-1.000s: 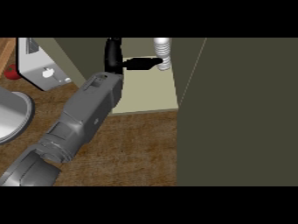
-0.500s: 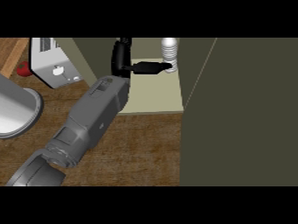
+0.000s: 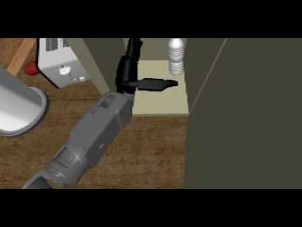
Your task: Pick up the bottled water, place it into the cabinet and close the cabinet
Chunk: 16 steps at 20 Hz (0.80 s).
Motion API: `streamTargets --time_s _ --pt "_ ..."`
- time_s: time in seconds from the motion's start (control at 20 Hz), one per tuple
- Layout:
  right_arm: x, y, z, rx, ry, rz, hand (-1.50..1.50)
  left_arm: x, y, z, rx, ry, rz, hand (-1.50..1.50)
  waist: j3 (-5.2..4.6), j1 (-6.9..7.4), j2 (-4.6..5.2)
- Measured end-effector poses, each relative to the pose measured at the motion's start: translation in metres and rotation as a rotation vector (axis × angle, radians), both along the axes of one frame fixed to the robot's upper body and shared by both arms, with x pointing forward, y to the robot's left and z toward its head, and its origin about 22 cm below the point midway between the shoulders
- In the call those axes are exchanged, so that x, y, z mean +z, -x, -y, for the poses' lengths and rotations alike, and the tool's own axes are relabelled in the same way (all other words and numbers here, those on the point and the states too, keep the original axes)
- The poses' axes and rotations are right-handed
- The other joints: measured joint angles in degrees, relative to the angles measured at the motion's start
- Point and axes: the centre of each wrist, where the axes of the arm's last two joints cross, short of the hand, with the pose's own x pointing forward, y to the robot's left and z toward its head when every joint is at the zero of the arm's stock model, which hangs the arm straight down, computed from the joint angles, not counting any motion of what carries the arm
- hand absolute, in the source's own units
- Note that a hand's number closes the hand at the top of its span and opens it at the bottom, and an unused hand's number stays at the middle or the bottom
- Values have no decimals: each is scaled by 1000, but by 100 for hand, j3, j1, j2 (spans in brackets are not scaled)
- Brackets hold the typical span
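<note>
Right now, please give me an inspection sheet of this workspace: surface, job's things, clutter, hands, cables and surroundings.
Surface: wooden counter, brown, bare in front of the cabinet.
Job's things: bottled water stands upright on the pale cabinet shelf, at the back; the dark cabinet door is open, at the view's right.
Clutter: white toaster with a red object beside it; large grey cylinder at the left.
Hands: one hand is inside the cabinet, fingers straight, apart from the bottle; which arm it belongs to is unclear. No other hand seen.
Cables: nothing seen.
Surroundings: nothing seen beyond the counter.
</note>
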Motion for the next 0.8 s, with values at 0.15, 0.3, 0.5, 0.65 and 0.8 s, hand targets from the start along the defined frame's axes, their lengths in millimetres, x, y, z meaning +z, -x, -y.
streamTargets --time_s 0.15,0.3,0.5,0.65,0.8 --pt "0 0 -6 0 -26 -5 -150 -11 16 2 -62 52 -7 -150 -2 25 -16" --pt "2 0 -9 -2 -33 -5 -150 -17 35 7 -135 102 -7 -150 -2 45 -19" --pt "4 2 -9 -11 -20 -10 -150 -22 64 12 -201 153 10 -150 -1 93 -29" --pt "6 3 -13 -9 -21 -10 -150 -27 85 9 -232 176 24 -150 -1 87 -25" --pt "6 4 -12 17 11 -2 -150 -25 104 2 -260 198 27 150 0 97 -25"
